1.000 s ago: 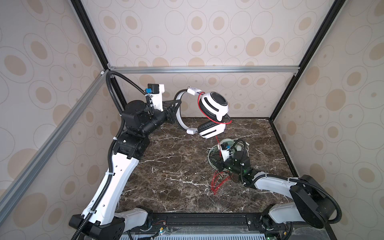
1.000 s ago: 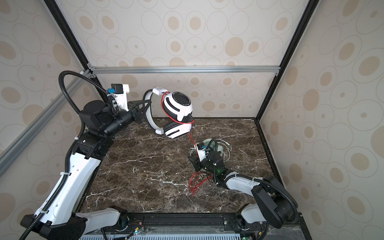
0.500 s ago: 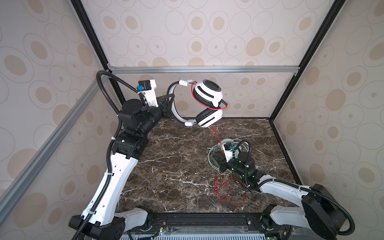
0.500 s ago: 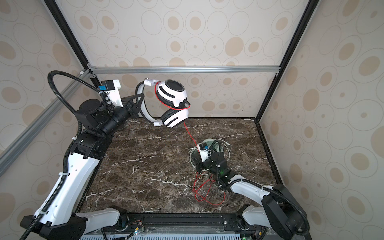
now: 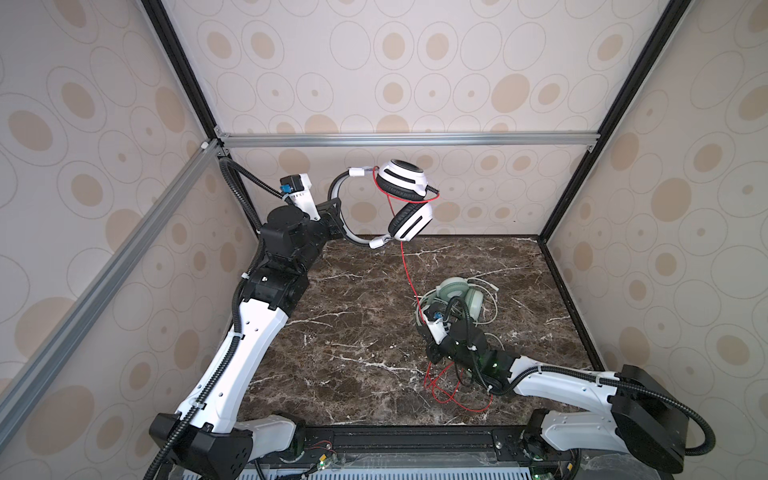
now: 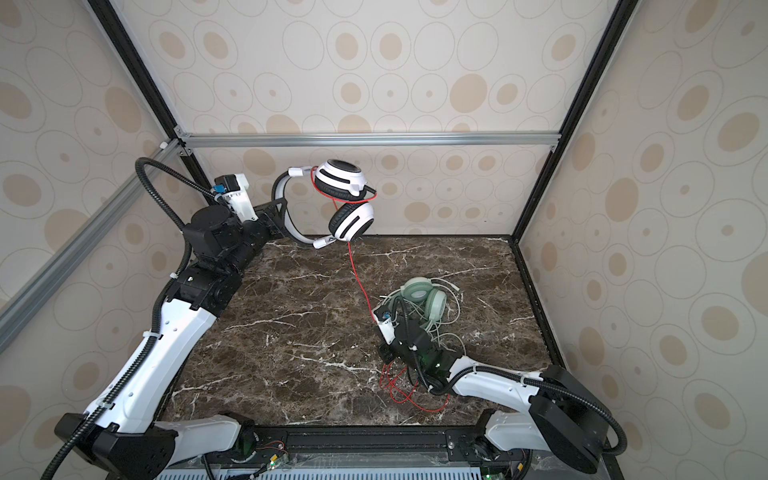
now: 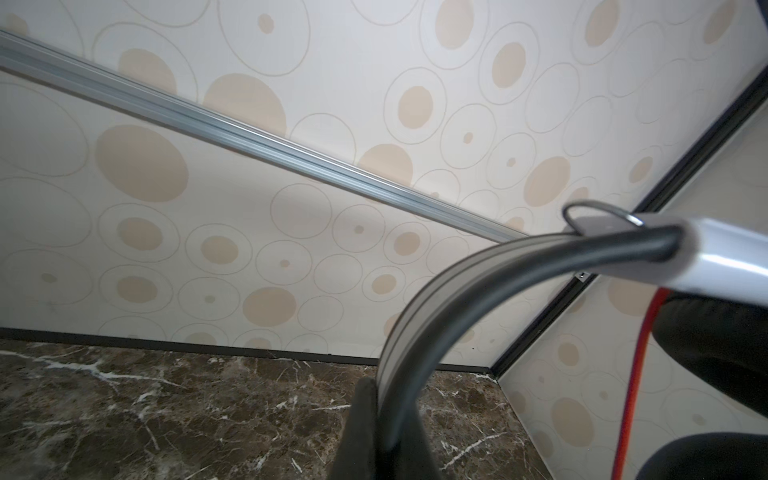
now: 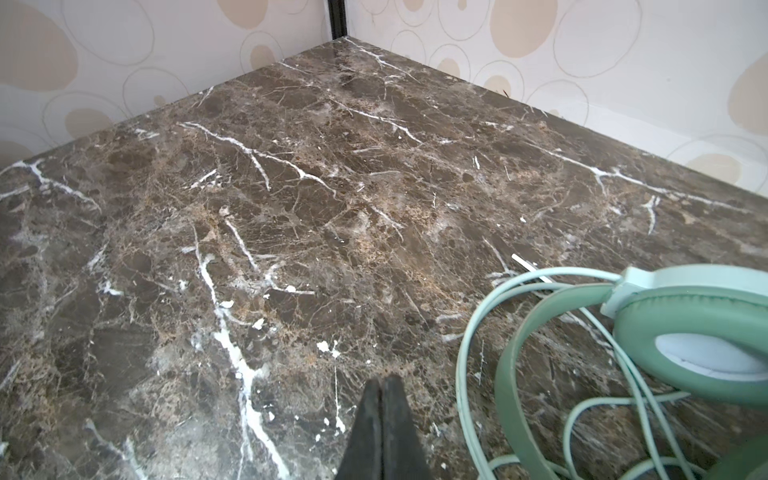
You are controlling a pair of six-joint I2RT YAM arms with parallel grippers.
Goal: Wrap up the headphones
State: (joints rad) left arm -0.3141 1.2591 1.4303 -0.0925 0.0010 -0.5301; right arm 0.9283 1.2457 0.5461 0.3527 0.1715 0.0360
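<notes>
Marble table point(image 5: 353, 332): dark brown with white veins, boxed in by spotted beige walls.
Mint-green headset point(image 5: 461, 295): lies on the table among its own loose green cord.
White headset point(image 5: 409, 222): held in the air, above and left of the green one, and lifted and turned since a second ago.
Left gripper point(image 7: 384, 399): fingers clamped on the white headband.
Red cord point(image 5: 409, 274): pulled straight from the cups down beside the green headset, with slack loops lying in front of it.
Right gripper point(image 8: 382, 386): just in front of the green headset. Its fingers were slightly apart and are now pressed together, with no cord seen between the tips.
Progress: winding is judged begun, with much cord left.
</notes>
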